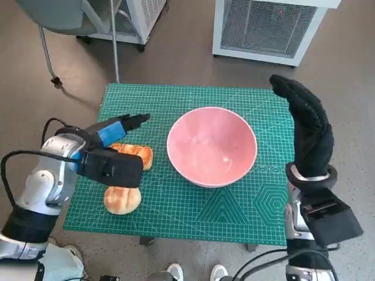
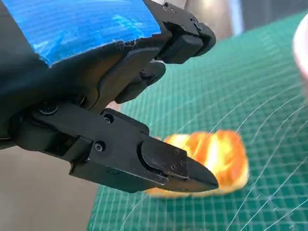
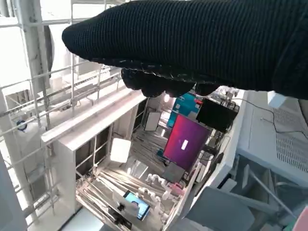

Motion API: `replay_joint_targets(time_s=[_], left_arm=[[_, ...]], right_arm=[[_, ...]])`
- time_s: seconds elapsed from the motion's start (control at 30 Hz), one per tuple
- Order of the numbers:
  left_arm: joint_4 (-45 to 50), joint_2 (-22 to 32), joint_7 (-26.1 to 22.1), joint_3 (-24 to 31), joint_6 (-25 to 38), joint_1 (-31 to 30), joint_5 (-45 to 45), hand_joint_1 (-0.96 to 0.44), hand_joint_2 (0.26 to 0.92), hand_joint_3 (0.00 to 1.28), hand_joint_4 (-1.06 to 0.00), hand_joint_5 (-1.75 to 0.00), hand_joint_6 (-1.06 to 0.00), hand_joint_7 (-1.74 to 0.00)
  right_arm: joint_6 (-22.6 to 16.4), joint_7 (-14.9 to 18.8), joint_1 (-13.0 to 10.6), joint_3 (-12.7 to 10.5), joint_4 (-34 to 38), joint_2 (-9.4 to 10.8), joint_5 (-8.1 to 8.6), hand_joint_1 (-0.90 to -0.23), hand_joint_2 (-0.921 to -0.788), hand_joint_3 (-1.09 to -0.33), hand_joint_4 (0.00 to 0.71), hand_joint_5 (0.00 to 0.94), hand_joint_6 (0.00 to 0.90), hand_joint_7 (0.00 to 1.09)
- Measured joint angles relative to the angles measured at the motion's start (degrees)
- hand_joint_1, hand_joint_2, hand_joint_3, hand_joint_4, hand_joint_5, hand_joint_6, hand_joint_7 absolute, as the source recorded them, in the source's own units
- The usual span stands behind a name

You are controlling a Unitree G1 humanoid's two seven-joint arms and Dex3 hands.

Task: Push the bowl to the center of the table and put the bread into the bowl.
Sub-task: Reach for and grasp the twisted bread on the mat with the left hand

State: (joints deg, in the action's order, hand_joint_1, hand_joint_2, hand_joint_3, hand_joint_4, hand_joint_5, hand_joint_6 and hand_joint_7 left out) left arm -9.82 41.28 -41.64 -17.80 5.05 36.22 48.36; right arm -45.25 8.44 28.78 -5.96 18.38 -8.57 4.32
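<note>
A pink bowl [image 1: 212,146] stands empty near the middle of the green mat [image 1: 193,205]. One toasted bread piece [image 1: 136,155] lies left of the bowl, partly under my left hand [image 1: 119,129]. A second, rounder bread [image 1: 122,200] lies near the mat's front left edge. In the left wrist view my left hand [image 2: 120,96] hovers just above the toasted bread [image 2: 216,154], fingers apart and holding nothing. My right hand [image 1: 307,126] is raised off the table to the right of the bowl, its fingers stretched out and empty. In the right wrist view the right hand [image 3: 192,43] fills the top of the picture.
A white slatted cabinet [image 1: 266,26] stands on the floor behind the table, and a chair's legs [image 1: 50,52] show at the back left. A person's shoes [image 1: 196,272] show at the table's front edge. The right wrist view shows shelving and a screen [image 3: 185,142].
</note>
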Motion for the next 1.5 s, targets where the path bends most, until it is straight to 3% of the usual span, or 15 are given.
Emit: replay_joint_targets(time_s=[0.3, 0.73, 1.5], left_arm=[[-0.4, -0.3, -2.3, -0.8, 4.2, 1.0, 0.8, -0.20, 0.676, 0.00, 0.00, 0.00, -0.10, 0.00], [-5.2, -0.4, -2.1, -2.8, 4.8, 1.2, 0.9, -0.23, 0.675, 0.00, 0.00, 0.00, -0.10, 0.00], [-19.5, -4.1, 4.1, -10.3, 3.5, 3.9, 3.0, -0.20, 0.688, 0.01, 0.00, 0.00, -0.10, 0.00]], right_arm=[[0.6, 0.0, -0.1, 0.0, -0.3, 0.2, 0.02, -0.523, -0.921, -0.830, 0.272, 0.012, -0.001, 0.60], [0.6, 0.0, -0.2, 0.1, -0.6, 0.6, 0.12, -0.523, -0.921, -0.828, 0.273, 0.013, -0.001, 0.60], [0.6, 0.0, -0.4, 0.1, -0.6, 0.9, 0.14, -0.515, -0.921, -0.830, 0.274, 0.014, -0.001, 0.60]])
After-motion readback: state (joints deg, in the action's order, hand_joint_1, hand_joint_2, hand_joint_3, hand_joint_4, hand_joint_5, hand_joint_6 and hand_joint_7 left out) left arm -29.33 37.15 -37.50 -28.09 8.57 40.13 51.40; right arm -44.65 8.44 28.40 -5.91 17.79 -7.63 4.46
